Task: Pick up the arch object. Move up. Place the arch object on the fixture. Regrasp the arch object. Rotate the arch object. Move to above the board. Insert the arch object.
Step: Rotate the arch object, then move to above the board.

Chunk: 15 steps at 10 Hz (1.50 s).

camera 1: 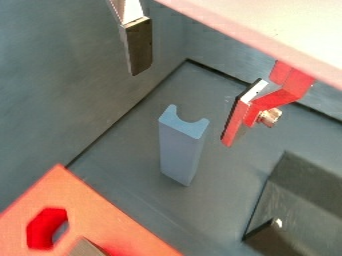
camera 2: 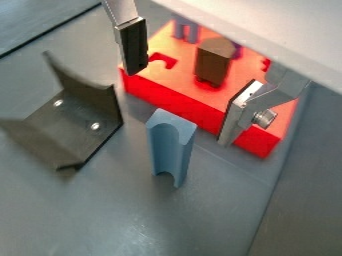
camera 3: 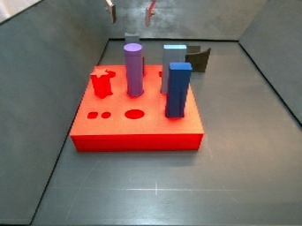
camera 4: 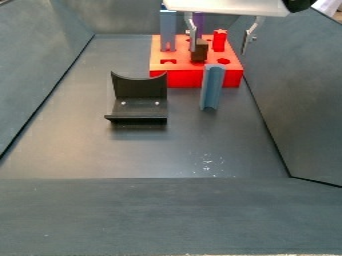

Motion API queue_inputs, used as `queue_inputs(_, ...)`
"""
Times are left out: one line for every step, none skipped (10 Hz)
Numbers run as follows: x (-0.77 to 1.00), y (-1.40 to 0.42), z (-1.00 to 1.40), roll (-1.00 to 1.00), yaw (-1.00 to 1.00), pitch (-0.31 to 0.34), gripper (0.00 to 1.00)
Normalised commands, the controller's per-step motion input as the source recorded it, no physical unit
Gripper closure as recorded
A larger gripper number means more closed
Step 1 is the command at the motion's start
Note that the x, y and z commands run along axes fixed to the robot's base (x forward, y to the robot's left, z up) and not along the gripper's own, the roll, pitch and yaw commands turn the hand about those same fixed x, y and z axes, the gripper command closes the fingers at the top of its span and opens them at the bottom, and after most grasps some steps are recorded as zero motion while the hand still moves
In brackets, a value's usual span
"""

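My gripper point(camera 2: 187, 75) hangs spread and empty above the pale grey-blue arch object point(camera 2: 170, 147), which stands upright on the floor between the red square board point(camera 4: 198, 57) and dark angular fixture point(camera 4: 135, 98). Picking up comes first: descend, straddle it, close.

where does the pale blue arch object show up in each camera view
Wrist view: arch object upright on the floor, below the open gripper.
Wrist view, between fixture and board.
Side view, behind the board.
Side view, right of the fixture.
Shared landmark: the board.
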Motion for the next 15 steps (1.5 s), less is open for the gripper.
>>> queue_inputs(0.04,0.0,-0.03,-0.08,0.71,0.021,0.0)
queue_inputs(0.04,0.0,-0.02,-0.08,0.42,0.02,0.0)
queue_inputs(0.04,0.0,-0.02,-0.08,0.32,0.02,0.0)
queue_inputs(0.0,0.0,-1.0,-0.08,0.18,0.02,0.0)
queue_inputs(0.01,0.0,-1.0,-0.08,0.12,0.011,0.0)
queue_inputs(0.02,0.0,-1.0,-0.07,0.08,-0.021,0.0)
queue_inputs(0.02,0.0,-1.0,-0.07,0.06,-0.026,0.0)
queue_inputs(0.03,0.0,-0.79,-0.07,0.05,-0.036,0.0)
queue_inputs(0.03,0.0,-0.68,-0.06,0.05,-0.042,0.0)
queue_inputs(0.03,0.0,-0.48,-0.06,0.04,-0.039,0.0)
queue_inputs(0.03,0.0,-0.38,-0.06,0.04,-0.037,0.0)
queue_inputs(0.04,0.0,-0.18,-0.06,0.04,-0.031,0.0)
queue_inputs(0.0,0.0,0.0,-0.05,0.04,-0.023,1.0)
queue_inputs(-0.09,-0.16,1.0,0.25,0.03,-0.003,1.0)
queue_inputs(-0.09,-0.16,1.0,0.25,0.03,0.003,1.0)
